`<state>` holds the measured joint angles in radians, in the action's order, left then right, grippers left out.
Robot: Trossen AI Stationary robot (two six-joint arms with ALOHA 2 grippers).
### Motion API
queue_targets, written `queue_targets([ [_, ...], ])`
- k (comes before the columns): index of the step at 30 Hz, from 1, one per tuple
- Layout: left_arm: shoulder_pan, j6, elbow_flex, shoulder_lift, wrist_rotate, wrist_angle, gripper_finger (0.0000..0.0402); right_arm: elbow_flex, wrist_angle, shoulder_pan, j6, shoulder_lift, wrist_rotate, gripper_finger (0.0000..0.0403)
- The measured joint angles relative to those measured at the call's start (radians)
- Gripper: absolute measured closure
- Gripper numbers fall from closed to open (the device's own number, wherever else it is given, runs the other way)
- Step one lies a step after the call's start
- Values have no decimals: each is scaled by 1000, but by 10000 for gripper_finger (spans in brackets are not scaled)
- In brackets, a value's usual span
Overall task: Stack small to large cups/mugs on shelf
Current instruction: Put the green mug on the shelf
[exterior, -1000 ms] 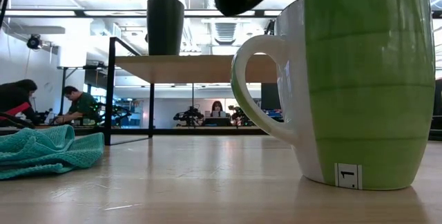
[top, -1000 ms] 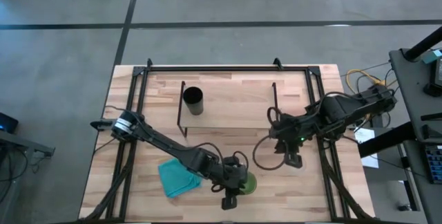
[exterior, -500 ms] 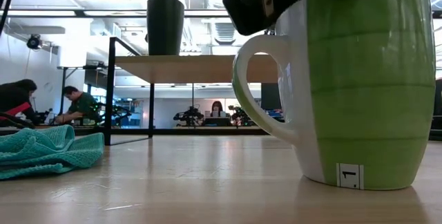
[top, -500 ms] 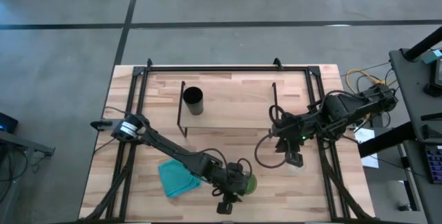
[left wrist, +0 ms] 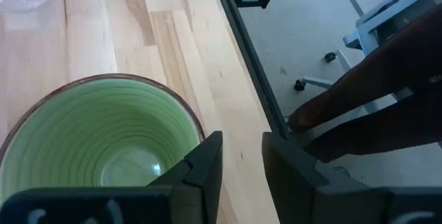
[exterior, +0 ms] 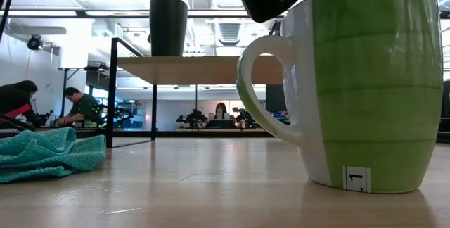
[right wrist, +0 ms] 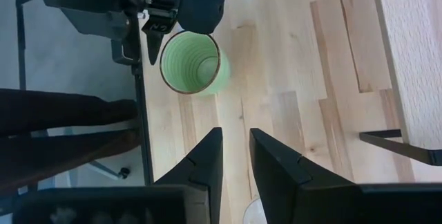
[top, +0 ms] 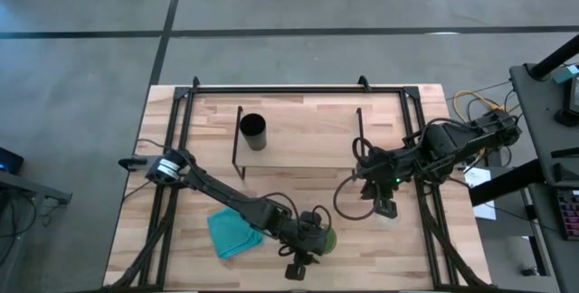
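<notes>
Mug: green mug (top: 322, 237) stands on the surface (top: 298, 184), my left pincer (left wrist: 242, 156) just beside its rim, narrowly spread.
Cloth: teal cloth (top: 232, 231) lies near.
Shelf: black cup (top: 252, 131) on shelf (top: 303, 144).

Black cup (top: 252, 131) atop shelf (top: 298, 139)

Robotics lab: polished concrete floor (top: 298, 4), wood table (top: 308, 117) in a black frame, seated people (exterior: 77, 107) at workstations (exterior: 211, 119) behind, ceiling lighting.
</notes>
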<state>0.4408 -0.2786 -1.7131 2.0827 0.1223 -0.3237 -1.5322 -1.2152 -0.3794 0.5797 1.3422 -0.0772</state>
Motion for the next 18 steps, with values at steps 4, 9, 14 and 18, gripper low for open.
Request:
queue_targets([
  [4,-1,26,2,0,-4,1,313,0,0,0,0,0,0,333],
  [9,-7,52,4,2,-27,0,313,0,1,0,0,0,0,334],
  [14,-8,61,-1,2,-32,1,313,0,1,0,0,0,0,332],
  [18,-10,61,1,2,-32,0,313,0,1,0,0,0,0,330],
])
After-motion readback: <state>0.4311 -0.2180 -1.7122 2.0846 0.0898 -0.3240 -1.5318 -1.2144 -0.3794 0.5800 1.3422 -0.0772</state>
